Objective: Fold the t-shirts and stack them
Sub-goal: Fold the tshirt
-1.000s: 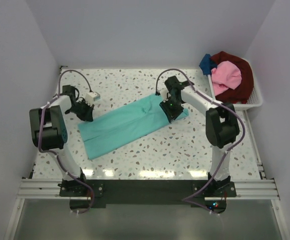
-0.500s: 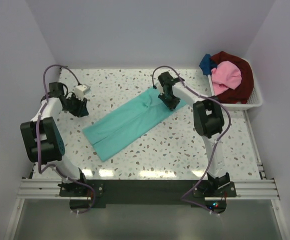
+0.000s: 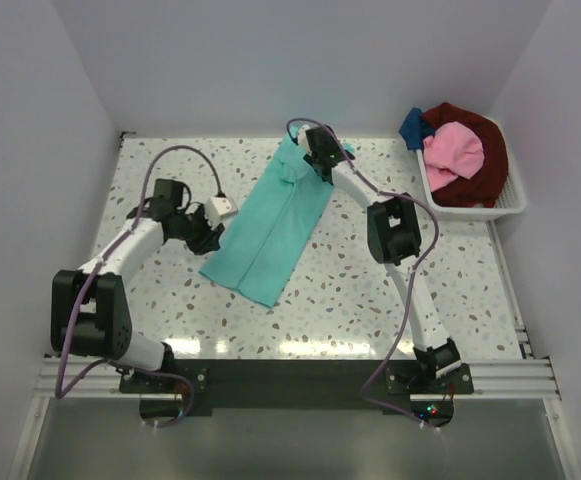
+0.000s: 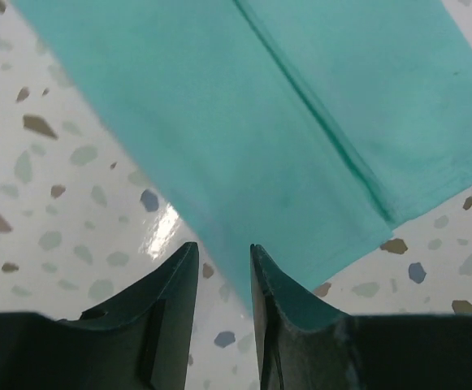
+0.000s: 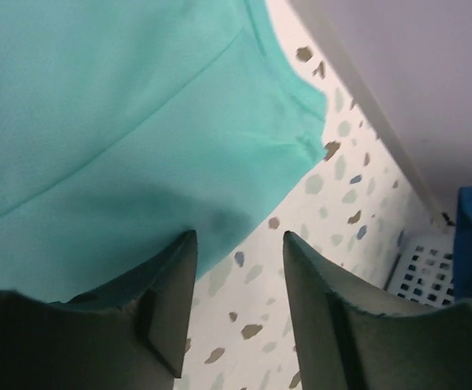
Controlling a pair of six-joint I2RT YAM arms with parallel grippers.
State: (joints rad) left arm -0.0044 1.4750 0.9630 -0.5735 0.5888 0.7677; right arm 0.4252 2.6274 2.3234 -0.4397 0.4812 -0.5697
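Teal-green t-shirt (image 3: 265, 225) folded lengthwise, flat; left gripper (image 4: 219, 253), right gripper (image 5: 240, 241) parted, empty.

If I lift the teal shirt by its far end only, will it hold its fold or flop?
Probably floppy: the teal shirt lies thin and flat, folded lengthwise, so lifting one end would likely let the layers sag apart. It looks light for its spread. Pushed, it may bunch rather than slide whole across the speckled table.

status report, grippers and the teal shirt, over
Left gripper open, empty, by teal t-shirt's near corner. Right gripper open, empty, at its far end. Shirt flat, one long strip. Nothing blocking; other shirts in white basket.
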